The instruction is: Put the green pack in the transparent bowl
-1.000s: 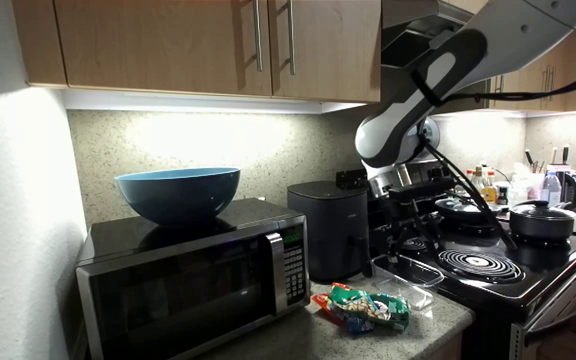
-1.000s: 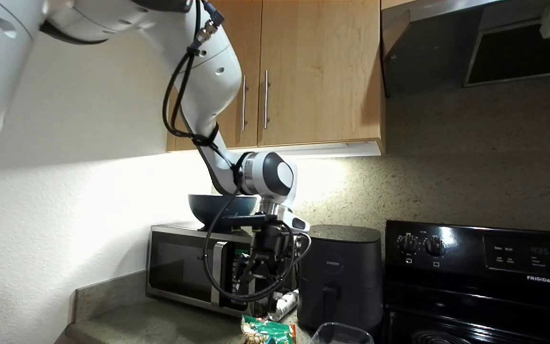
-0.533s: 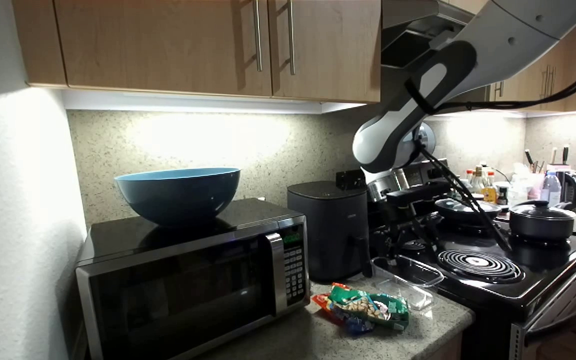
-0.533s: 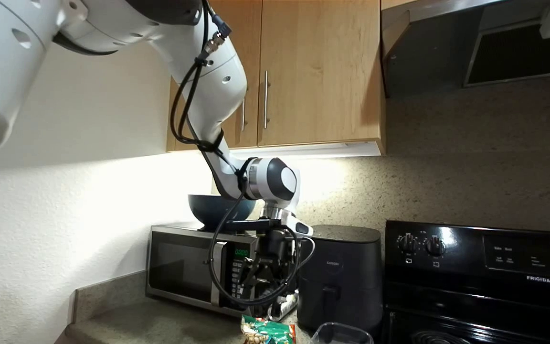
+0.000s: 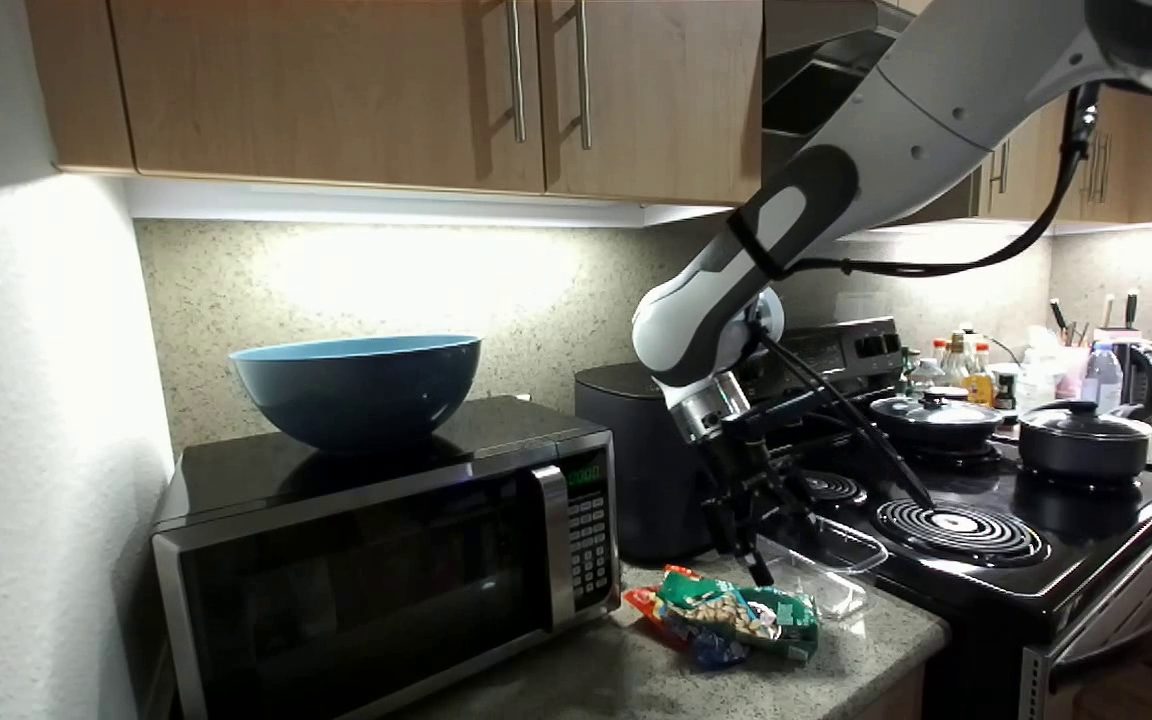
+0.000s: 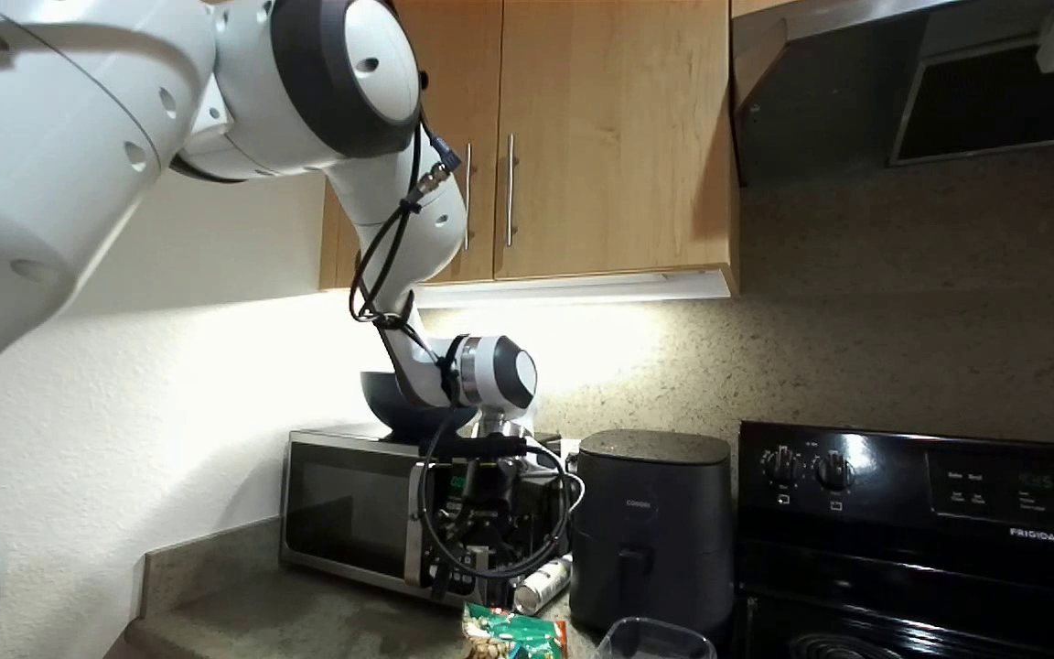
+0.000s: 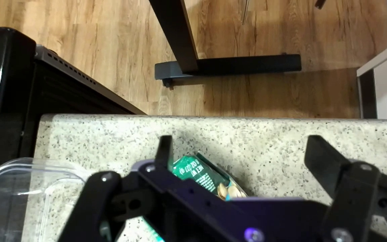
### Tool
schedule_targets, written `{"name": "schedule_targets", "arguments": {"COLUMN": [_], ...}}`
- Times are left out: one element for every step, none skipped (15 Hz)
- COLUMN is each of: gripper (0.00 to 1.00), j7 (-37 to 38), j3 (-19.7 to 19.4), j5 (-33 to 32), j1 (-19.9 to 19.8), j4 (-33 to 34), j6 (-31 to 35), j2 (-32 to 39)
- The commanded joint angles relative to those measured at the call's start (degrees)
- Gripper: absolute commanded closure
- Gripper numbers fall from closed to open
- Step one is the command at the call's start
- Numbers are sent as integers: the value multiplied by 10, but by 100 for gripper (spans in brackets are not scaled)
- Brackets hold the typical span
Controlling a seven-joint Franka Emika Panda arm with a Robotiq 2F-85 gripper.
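The green pack (image 5: 786,612) lies on the counter over a red/orange and blue packet (image 5: 644,604). The green pack also shows in an exterior view (image 6: 520,631), cut by the lower edge, and in the wrist view (image 7: 193,169), partly hidden by my gripper. The transparent bowl (image 5: 871,562) stands beside it near the stove; the wrist view shows its clear rim (image 7: 22,162) at lower left. My gripper (image 7: 240,144) is open and empty. It hangs above the pack, apart from it, as an exterior view shows (image 5: 781,540). The pack is nearer the left finger in the wrist view.
The microwave (image 5: 366,600) stands beside the packets with a large blue bowl (image 5: 366,395) on it. A black air fryer (image 6: 653,531) is behind, with a silvery can (image 6: 543,584) near it. The stove (image 5: 956,525) adjoins the counter (image 7: 264,151), whose front edge is close.
The arm has come lower and away from the stove, leftward in both exterior views, so the gripper is closer to the packets. The green pack and transparent bowl have not moved.
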Motion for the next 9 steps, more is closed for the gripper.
{"name": "schedule_targets", "arguments": {"gripper": [0, 0, 0, 0, 0, 0, 0, 0, 0], "j7": [-2, -4, -6, -32, -65, -51, -20, -12, -18], "j3": [0, 0, 0, 4, 9, 8, 2, 0, 0], "j5": [-2, -3, -3, -4, -4, 5, 6, 4, 8], "j1": [2, 2, 2, -2, -7, -6, -3, -1, -5], "j4": [14, 23, 27, 22, 6, -3, -15, -23, -27], "j6": [-9, -12, -13, -14, 1, 27, 62, 88, 99], "j2": [13, 21, 26, 22, 10, 3, -4, -8, -5]}}
